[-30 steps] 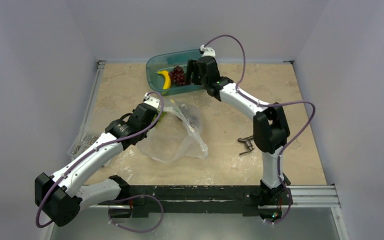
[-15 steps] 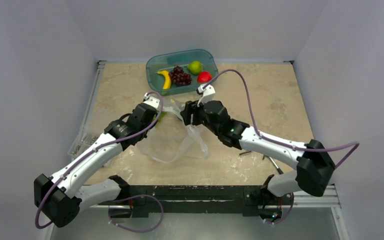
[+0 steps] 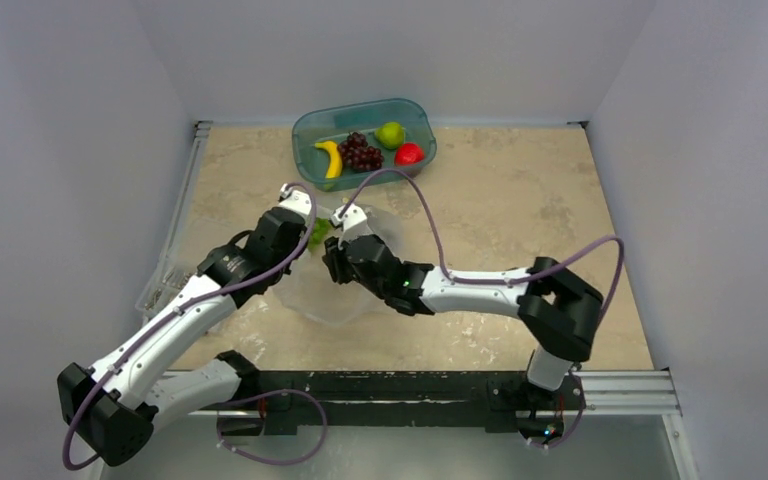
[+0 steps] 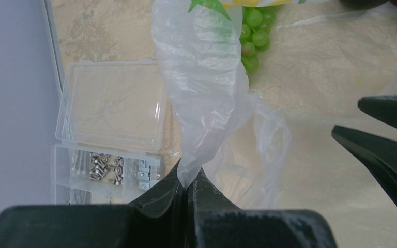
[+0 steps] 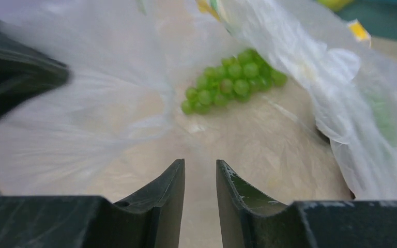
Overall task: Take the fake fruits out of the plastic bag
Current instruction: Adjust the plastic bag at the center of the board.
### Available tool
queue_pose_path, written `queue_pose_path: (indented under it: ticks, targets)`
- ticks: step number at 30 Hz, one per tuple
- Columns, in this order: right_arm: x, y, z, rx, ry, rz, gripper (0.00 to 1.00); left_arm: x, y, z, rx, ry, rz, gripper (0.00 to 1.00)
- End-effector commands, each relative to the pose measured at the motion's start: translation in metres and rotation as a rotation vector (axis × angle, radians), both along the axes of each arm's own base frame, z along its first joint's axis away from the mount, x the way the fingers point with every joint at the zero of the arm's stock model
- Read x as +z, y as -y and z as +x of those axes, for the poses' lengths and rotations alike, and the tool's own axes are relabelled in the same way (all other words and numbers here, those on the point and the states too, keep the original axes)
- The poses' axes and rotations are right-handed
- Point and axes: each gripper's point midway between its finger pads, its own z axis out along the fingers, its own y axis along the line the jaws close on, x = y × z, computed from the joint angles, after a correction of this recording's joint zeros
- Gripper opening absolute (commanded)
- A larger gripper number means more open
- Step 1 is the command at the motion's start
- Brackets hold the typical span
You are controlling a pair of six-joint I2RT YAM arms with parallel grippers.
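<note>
The clear crinkly plastic bag (image 3: 345, 295) lies mid-table. My left gripper (image 4: 188, 178) is shut on a bunched fold of the bag (image 4: 207, 93) and holds it up. A green grape bunch (image 5: 230, 85) lies inside the bag, also in the left wrist view (image 4: 253, 36) and as a green spot from above (image 3: 320, 230). My right gripper (image 5: 200, 170) is slightly open and empty, inside the bag mouth (image 5: 82, 129), short of the grapes. A yellow banana (image 3: 330, 158), dark purple grapes (image 3: 360, 152) and a green apple (image 3: 391, 134) lie in the teal tub (image 3: 305, 128).
A red round fruit (image 3: 409, 153) also lies in the tub at the back. A flat clear box of metal parts (image 4: 108, 134) sits at the table's left edge (image 3: 165, 285), close to my left arm. The right arm stretches across the table's middle.
My right arm swung from the teal tub at the back down and left, and now reaches into the bag mouth. My left gripper has kept its hold on the bag.
</note>
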Motion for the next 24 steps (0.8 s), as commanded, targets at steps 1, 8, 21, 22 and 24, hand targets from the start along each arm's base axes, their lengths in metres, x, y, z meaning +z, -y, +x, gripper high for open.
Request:
queue_pose_path:
  ticks: [1,8,21,22,24]
  targets:
    - [-0.011,0.007,0.037,-0.204,0.020,-0.070,0.28,0.022,-0.001,0.006,0.009,0.104,-0.041,0.00]
    - [-0.050,0.044,0.078,-0.485,0.131,-0.386,0.31,0.029,0.003,0.005,-0.013,0.140,-0.079,0.00]
    - [-0.087,0.104,0.113,-0.657,0.118,-0.549,0.49,0.025,0.005,0.005,-0.026,0.121,-0.075,0.00]
    - [-0.091,0.106,0.116,-0.659,0.111,-0.555,0.51,0.025,0.005,0.006,-0.027,0.120,-0.075,0.00]
    - [-0.097,0.111,0.123,-0.666,0.101,-0.560,0.54,0.024,0.006,0.006,-0.027,0.115,-0.073,0.00]
